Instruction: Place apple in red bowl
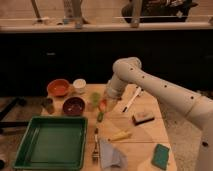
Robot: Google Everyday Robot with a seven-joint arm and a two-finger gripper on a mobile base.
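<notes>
The apple (102, 105), small and orange-red, shows at the tip of my gripper (105, 102), which hangs over the middle of the wooden table and is shut and empty. The arm reaches in from the right. The red bowl (59, 87), bright orange-red, stands at the table's back left, well to the left of the gripper.
A white cup (79, 85) stands beside the red bowl, and a maroon bowl (73, 106) sits in front of them. A green tray (50, 142) fills the front left. A green vegetable (100, 116), yellow item (120, 135), fork (95, 145), blue cloth (111, 155) and sponges (160, 156) lie nearby.
</notes>
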